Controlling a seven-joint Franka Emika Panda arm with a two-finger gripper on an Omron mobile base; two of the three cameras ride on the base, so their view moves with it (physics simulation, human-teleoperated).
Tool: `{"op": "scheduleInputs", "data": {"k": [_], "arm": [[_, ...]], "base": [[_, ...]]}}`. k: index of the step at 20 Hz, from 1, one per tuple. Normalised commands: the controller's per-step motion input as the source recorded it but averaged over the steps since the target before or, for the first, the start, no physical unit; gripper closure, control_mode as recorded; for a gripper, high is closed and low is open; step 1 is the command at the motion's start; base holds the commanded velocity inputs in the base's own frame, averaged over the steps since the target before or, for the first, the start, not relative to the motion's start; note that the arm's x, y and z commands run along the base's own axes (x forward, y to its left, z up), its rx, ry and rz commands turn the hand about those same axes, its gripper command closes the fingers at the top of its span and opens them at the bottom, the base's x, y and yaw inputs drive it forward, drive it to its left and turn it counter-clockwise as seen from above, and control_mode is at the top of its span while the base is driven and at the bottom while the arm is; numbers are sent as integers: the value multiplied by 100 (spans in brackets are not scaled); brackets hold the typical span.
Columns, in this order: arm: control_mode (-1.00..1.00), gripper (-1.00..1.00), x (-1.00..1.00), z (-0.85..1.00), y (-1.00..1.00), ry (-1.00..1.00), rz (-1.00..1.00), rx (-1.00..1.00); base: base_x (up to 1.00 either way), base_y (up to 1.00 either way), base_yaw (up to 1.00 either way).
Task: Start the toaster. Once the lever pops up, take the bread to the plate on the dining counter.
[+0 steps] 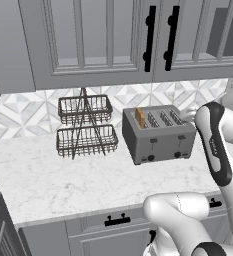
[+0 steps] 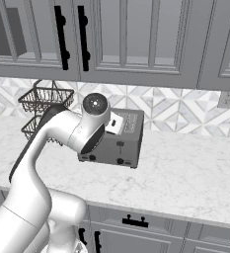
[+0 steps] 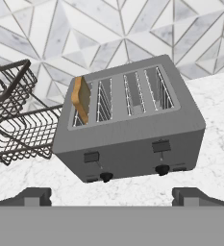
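The toaster (image 3: 128, 122) sits on the marble surface (image 1: 63, 175) directly ahead of and below the claw (image 3: 111, 194), its front face turned toward the claw. The bread (image 3: 81, 100) stands upright in the slot farthest to the claw's left and projects well above the top of the toaster. Both levers (image 3: 91, 156) on the front face sit high in their tracks, so by my judgement the toaster has not been started. The claw is open at full spread and holds nothing; its two tips stand short of the front face, one to each side of the dark knobs (image 3: 106, 177).

Progress: the approach looks largely made. Outstanding items, as judged from this moment, are pressing the lever on the bread's side, waiting for it to rise, lifting the bread out and carrying it away to the plate.

View comparison: the hand view gives the levers, the knobs and the four slots plainly. The left base view adds the two-tier wire rack (image 1: 85, 125) to the claw's left of the toaster and the wall cabinets (image 1: 113, 40) above. In the right base view the arm's wrist (image 2: 94, 123) covers much of the toaster, and a wall socket (image 2: 226, 99) shows far to the right.
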Motion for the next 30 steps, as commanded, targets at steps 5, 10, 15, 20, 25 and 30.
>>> {"op": "scheduleInputs", "data": {"k": [5,10,15,20,25,30], "arm": [[-100,-100,0,0,0,0,0,0],[-100,-100,0,0,0,0,0,0],[-100,-100,0,0,0,0,0,0],[-100,-100,0,0,0,0,0,0],[-100,-100,0,0,0,0,0,0],[-100,-100,0,0,0,0,0,0]], "base": [[0,0,0],[0,0,0],[0,0,0],[0,0,0],[0,0,0],[0,0,0]]}}
